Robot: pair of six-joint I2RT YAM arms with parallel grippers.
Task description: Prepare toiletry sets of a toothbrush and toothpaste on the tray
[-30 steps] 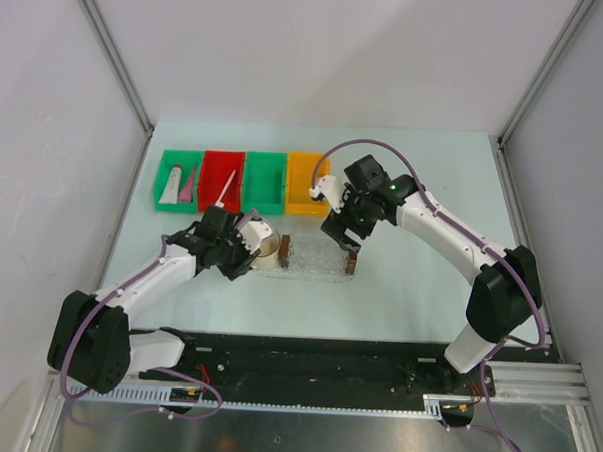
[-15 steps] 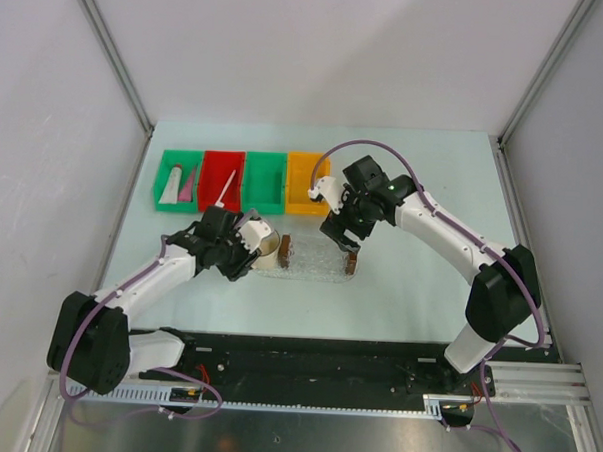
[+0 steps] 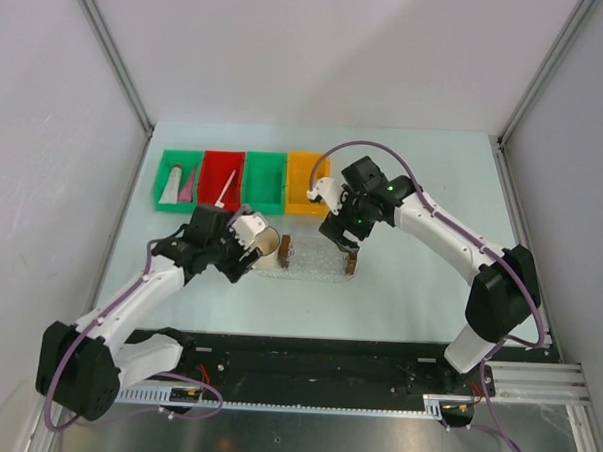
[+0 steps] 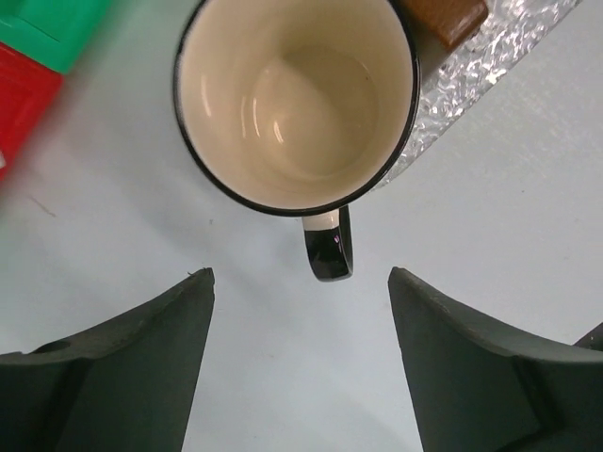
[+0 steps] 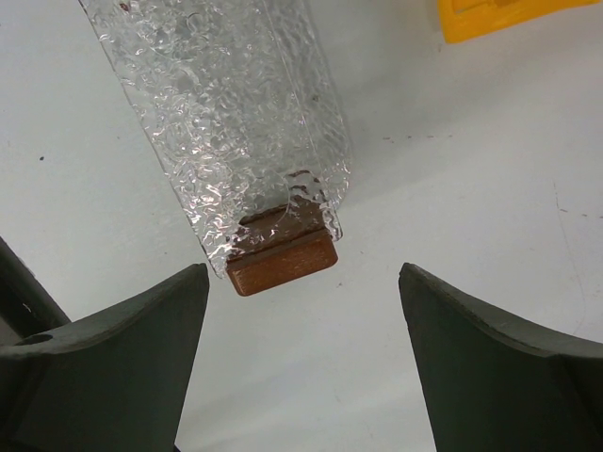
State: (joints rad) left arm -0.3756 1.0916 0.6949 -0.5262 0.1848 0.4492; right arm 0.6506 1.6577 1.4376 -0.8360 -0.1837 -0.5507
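Both jaws gape: my left gripper [image 4: 300,275] has backed off the mug [image 4: 297,99], while my right gripper [image 5: 303,270] waits above the tray [image 5: 236,122], which holds no set yet.

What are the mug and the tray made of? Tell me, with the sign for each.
The mug: likely glazed ceramic; glossy cream inside with highlights, dark rim.
The tray: clear plastic, probably; see-through, crinkled, glinting surface.
Its end block: matte brown, wood or plastic, unclear.

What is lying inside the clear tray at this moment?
Only bare textured plastic shows in the tray; nothing lies in it. From above, the right gripper covers one end, but the right wrist view shows that end bare too.
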